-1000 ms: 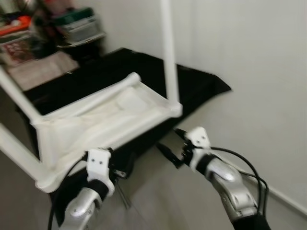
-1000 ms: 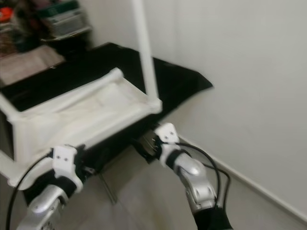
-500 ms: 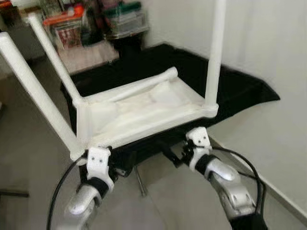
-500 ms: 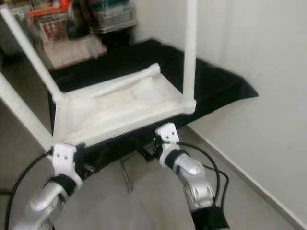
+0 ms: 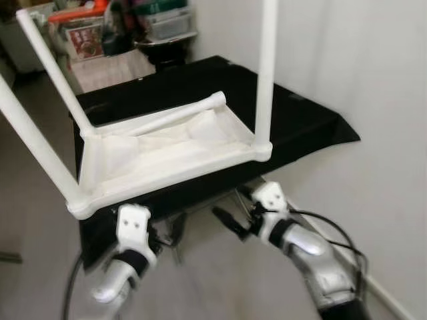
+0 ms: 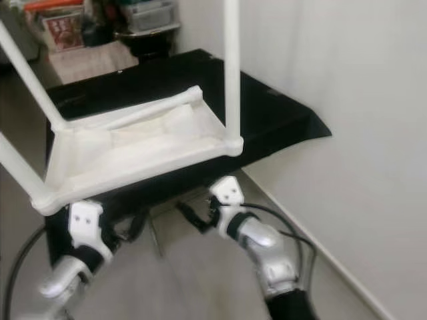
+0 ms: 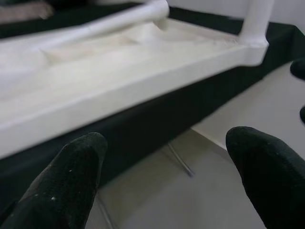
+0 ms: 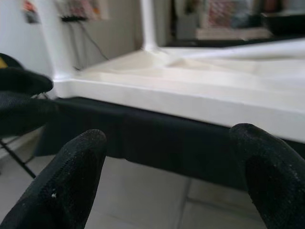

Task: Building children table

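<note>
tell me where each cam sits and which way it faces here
Left eye and right eye views: on the head, looking down at the upturned white table on a black-covered stand; both arms show, left gripper, right gripper.
Left wrist view: along open fingers toward the table's edge.
Right wrist view: along open fingers toward that edge.
All share the table.

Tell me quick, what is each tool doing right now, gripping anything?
Left tool: open, holding nothing, below the white table's near edge.
Right tool: open, holding nothing, facing that edge.
</note>
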Available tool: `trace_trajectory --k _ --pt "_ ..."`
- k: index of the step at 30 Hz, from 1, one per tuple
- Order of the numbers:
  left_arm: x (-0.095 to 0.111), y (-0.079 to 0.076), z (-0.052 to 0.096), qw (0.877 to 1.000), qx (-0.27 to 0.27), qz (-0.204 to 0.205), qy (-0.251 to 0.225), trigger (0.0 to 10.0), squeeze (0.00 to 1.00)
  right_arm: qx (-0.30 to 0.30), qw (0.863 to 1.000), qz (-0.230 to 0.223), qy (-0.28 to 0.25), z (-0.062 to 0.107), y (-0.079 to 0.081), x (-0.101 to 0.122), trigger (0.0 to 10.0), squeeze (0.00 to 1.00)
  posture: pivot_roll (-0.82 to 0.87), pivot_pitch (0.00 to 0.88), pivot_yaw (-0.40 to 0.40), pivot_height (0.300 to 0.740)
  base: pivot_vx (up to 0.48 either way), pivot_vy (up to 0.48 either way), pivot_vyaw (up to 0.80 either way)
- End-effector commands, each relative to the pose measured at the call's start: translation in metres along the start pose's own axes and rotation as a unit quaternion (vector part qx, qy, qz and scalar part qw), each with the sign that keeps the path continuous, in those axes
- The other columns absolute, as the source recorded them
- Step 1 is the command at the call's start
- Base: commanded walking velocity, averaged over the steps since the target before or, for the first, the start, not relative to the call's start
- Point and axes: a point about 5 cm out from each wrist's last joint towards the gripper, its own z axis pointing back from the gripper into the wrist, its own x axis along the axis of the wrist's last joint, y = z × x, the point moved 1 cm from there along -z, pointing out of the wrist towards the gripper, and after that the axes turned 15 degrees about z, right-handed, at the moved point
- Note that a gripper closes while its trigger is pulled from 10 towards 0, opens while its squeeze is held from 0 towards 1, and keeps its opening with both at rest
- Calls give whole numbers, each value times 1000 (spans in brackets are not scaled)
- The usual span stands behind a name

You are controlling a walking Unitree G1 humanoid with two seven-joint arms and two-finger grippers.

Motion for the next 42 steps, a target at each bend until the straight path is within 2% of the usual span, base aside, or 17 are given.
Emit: trace_trajectory --k 1,16,18,29,42 --pt "0 3 3 1000 6 2 1 10000 0 7 1000 0 -4 -1 2 1 10000 0 -135 59 98 740 0 0 800" --pt "1 4 2 1000 11 -3 -3 10000 0 7 1000 -5 -3 -1 2 0 10000 0 -146 59 99 740 0 0 778" --pt "1 5 2 1000 12 -5 -3 10000 0 -1 1000 -17 -6 -1 0 0 10000 0 -146 59 99 740 0 0 0" --pt "0 5 3 1000 15 -3 -3 10000 0 7 1000 -14 -3 -2 2 -1 10000 0 -151 50 100 740 0 0 0" --pt "0 4 3 1000 12 1 -6 10000 0 24 1000 -13 -2 -1 6 -3 10000 0 -148 54 95 740 319 0 286"
